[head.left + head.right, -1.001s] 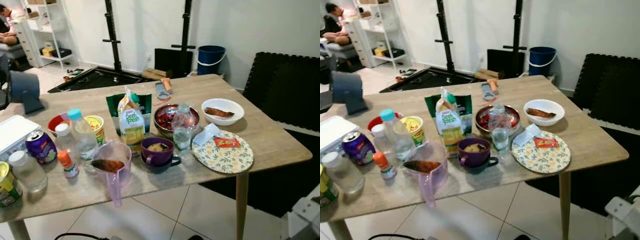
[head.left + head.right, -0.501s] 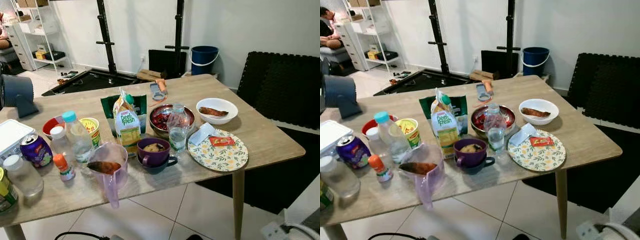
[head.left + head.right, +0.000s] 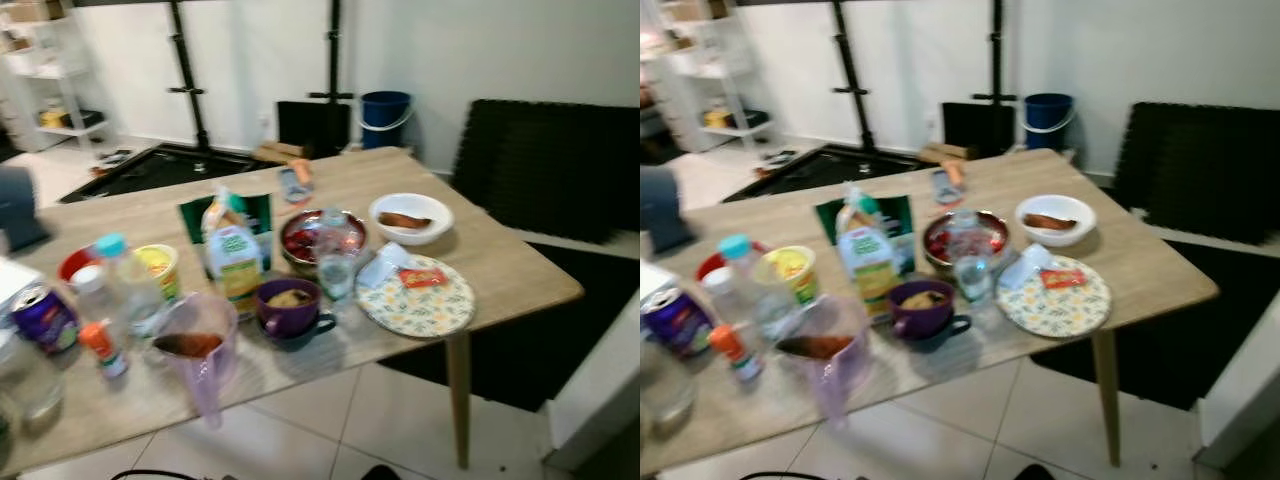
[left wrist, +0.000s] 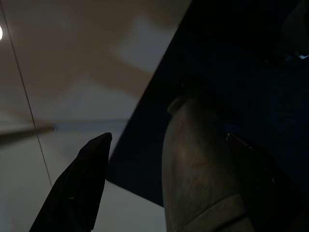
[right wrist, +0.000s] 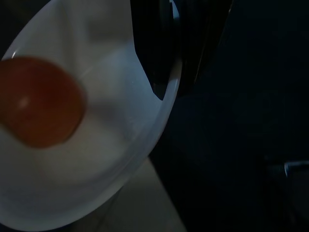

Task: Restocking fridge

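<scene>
Only the camera has swung since half a second back: the whole scene has slid leftward and gone blurry, while the things on the bench keep their places, so I judge the robot is turning in mid-walk.

The right hand (image 5: 181,72) pinches the rim of a shallow white bowl (image 5: 96,159), one black finger inside and one outside, with a round orange-red piece of food (image 5: 38,104) lying in it. That reads as a carry step: one item in hand, on its way to a fridge. The left hand (image 4: 164,193) hangs low over pale floor; whether its fingers are spread I cannot tell.

Next, the bowl must stay level through the turn so the food does not roll out.

On the light wooden bench (image 3: 500,270) stand a second white bowl with brown food (image 3: 410,217), a flowered round plate (image 3: 415,297), a purple mug (image 3: 288,305), a steel bowl of red food (image 3: 305,238), a clear water bottle (image 3: 336,262), a green and yellow juice carton (image 3: 232,262), a pink plastic jug (image 3: 198,350) and a purple drink can (image 3: 40,315). Beyond are a blue bucket (image 3: 385,110), black foam mats (image 3: 540,165), black rack posts (image 3: 185,75) and a white tiled floor (image 3: 330,430).
</scene>
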